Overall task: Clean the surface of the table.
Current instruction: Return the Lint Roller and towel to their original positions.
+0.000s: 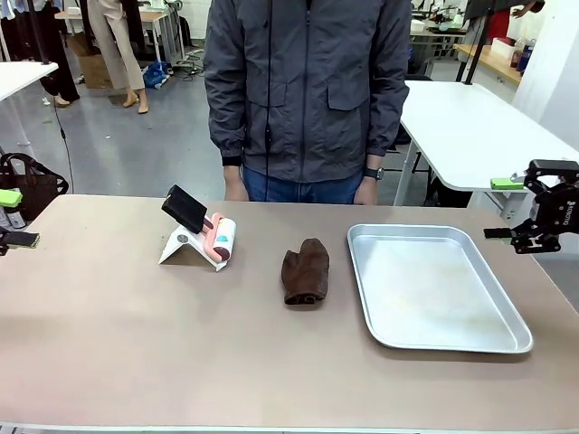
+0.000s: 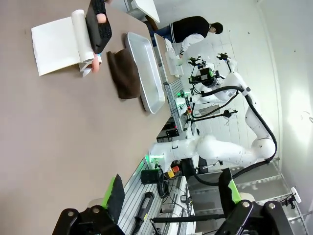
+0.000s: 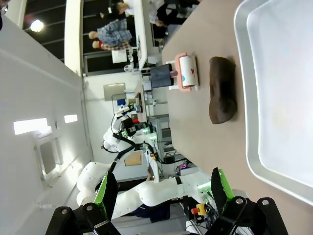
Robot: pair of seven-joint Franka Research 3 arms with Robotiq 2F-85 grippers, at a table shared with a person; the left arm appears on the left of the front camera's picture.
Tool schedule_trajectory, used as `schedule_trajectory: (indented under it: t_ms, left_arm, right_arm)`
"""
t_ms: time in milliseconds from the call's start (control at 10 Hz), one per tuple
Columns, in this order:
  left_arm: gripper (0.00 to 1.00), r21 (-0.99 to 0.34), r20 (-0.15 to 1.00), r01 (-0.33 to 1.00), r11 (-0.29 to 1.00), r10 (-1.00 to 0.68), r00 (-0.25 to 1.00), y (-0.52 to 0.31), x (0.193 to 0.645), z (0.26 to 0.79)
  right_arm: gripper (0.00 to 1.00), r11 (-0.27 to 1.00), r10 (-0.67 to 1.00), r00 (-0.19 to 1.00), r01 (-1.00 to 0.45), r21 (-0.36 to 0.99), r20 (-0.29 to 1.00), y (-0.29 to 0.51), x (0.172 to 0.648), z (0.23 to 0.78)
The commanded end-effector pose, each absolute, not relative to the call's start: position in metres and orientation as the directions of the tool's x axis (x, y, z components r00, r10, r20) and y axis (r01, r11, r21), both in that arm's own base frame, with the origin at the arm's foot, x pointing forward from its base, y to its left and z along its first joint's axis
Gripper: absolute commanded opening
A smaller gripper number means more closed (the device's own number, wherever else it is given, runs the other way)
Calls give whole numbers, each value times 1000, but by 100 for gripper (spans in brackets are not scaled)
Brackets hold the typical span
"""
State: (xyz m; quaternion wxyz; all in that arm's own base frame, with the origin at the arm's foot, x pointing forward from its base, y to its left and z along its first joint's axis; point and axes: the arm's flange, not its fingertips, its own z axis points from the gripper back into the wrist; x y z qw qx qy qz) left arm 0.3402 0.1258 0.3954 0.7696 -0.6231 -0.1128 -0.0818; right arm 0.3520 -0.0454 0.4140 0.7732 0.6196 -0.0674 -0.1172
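Both grippers are sitting with fingers wide apart, left gripper (image 2: pixel 171 196) and right gripper (image 3: pixel 161 193), holding nothing; brown cloth (image 1: pixel 305 270) is lying on the table (image 1: pixel 136 334) beside the tray (image 1: pixel 362 271).

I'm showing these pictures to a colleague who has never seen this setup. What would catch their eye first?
Probably the shiny silver tray on the right part of the brownish table, with a folded dark brown cloth just left of it. Farther left lies a lint roller with a pink handle, and a person in a grey jacket stands at the far edge. Both grippers wait open at the table's sides, the right gripper beyond the tray.
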Motion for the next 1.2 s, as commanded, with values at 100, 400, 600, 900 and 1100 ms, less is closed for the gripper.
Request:
schedule_trajectory:
  t_ms: [100,400,600,900,1100]
  left_arm:
    - [100,-939,282,274,207,8,960,126,338,397]
    - [100,-939,282,274,207,8,960,126,338,397]
    - [100,-939,282,274,207,8,960,126,338,397]
    - [100,-939,282,274,207,8,960,126,338,397]
    - [100,-939,282,274,207,8,960,126,338,397]
  right_arm:
    - [100,193,-269,962,106,976,-52,-44,352,419]
    - [100,193,-269,962,106,976,-52,-44,352,419]
    - [100,193,-269,962,106,976,-52,-44,352,419]
    - [100,193,-269,962,106,976,-52,-44,352,419]
    - [100,193,-269,962,106,976,-52,-44,352,419]
